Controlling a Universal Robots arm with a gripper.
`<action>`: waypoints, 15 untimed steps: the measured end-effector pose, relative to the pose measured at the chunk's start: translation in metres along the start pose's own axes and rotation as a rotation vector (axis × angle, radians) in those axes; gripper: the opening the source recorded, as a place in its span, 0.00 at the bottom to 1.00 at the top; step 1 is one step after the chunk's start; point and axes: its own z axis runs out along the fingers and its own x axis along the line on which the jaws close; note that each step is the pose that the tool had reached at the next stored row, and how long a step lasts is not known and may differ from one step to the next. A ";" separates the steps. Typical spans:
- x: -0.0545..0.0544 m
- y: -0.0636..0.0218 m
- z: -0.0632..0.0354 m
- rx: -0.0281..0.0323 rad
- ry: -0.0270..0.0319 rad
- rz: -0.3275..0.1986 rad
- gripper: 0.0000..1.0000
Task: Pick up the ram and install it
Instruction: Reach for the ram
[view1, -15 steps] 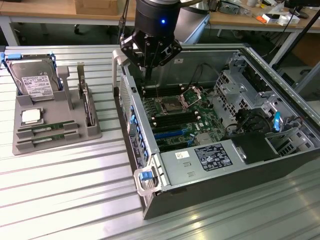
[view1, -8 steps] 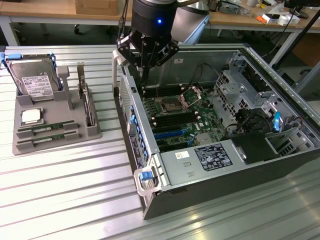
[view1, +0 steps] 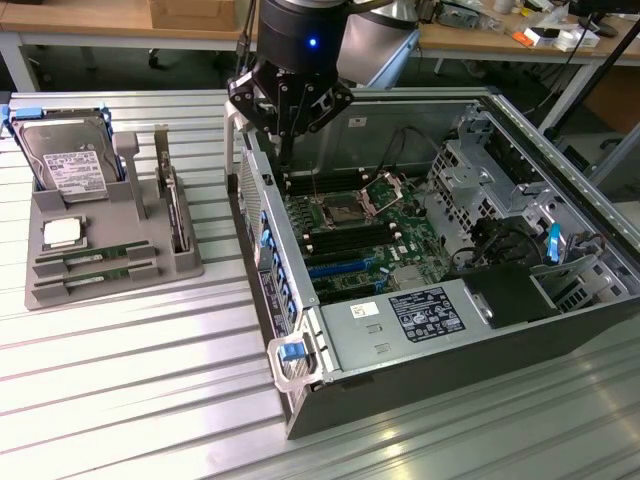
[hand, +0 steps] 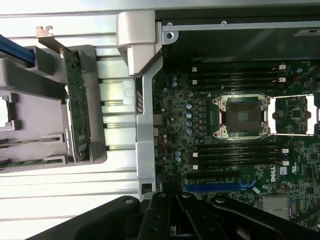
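Two ram sticks (view1: 95, 255) stand on edge in slots at the front of a grey holder tray (view1: 60, 295) on the exterior view's left; their green edges (hand: 30, 142) also show in the wrist view. My gripper (view1: 285, 160) hangs above the back left corner of the open computer case (view1: 420, 390), well away from the tray. Its fingers (hand: 176, 225) are shut, with nothing visible between them. Directly below lie the motherboard's black memory slots (hand: 235, 152), on both sides of the open processor socket (hand: 242, 116).
The tray also carries a hard drive (view1: 70, 160), a square silver processor (view1: 62, 233) and an upright green card (view1: 178, 215). The case wall (view1: 262, 250) stands between tray and motherboard. Drive cages and cables (view1: 490, 210) crowd the case's right side.
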 end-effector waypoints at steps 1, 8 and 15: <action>0.000 0.0000 0.0000 0.0001 0.0001 0.000 0.11; 0.004 -0.0002 -0.0001 0.0001 0.0001 0.000 0.11; 0.010 -0.0004 -0.0002 0.0001 0.0001 0.000 0.11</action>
